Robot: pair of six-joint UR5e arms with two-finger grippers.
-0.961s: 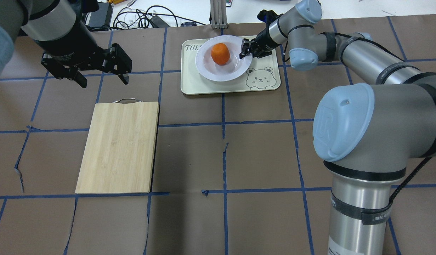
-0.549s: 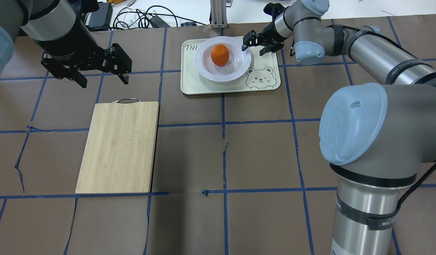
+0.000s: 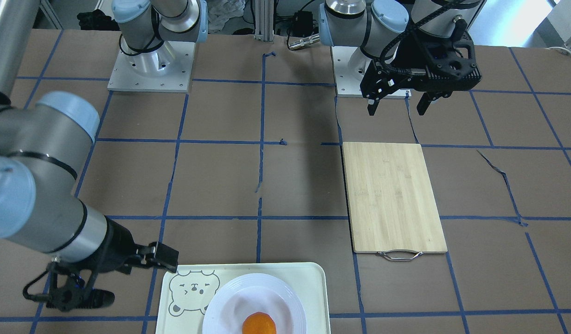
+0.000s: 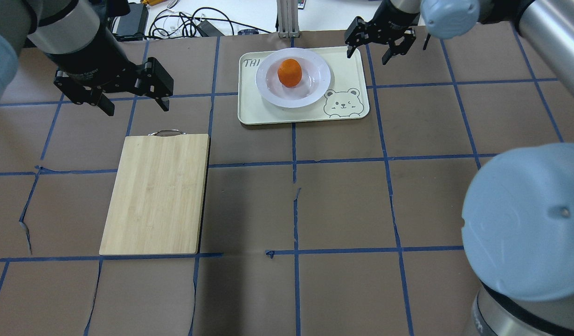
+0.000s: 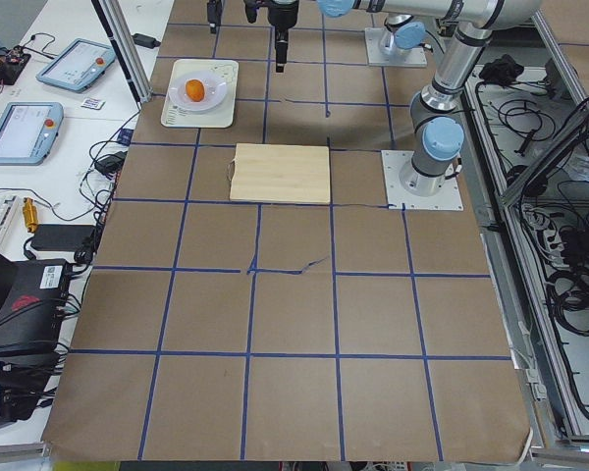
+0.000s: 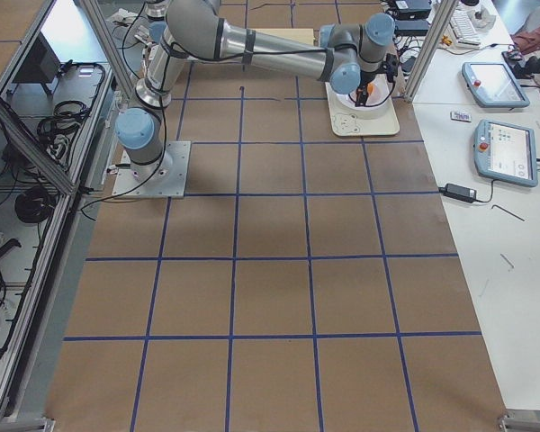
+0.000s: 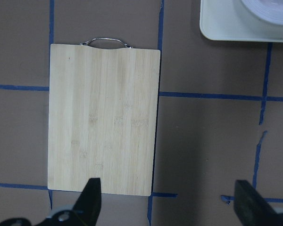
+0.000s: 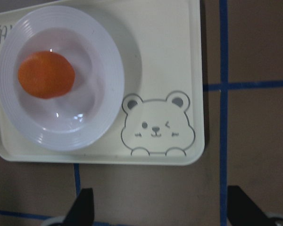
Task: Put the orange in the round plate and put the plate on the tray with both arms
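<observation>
The orange [image 4: 289, 72] lies in the well of the round plate [image 4: 270, 93], and the plate rests flat on the tray [image 4: 349, 74] at the far middle of the table. My right gripper [image 4: 367, 58] hangs open over the tray's far right corner, clear of the plate and holding nothing. Its wrist view looks straight down on the orange [image 8: 46, 81], the plate [image 8: 108, 70] and the tray [image 8: 165, 56]. My left gripper [image 4: 138, 109] is open and empty, raised on the left, high above the cutting board.
A bamboo cutting board [image 4: 156, 191] with a metal handle lies left of centre, also under the left wrist camera [image 7: 104, 117]. Cables and boxes sit past the table's far edge. Brown paper with blue tape lines covers the table.
My right gripper has opened off the plate's right rim and pulled up and away to the far right. The plate with the orange has settled on the tray. The left arm has not moved.
</observation>
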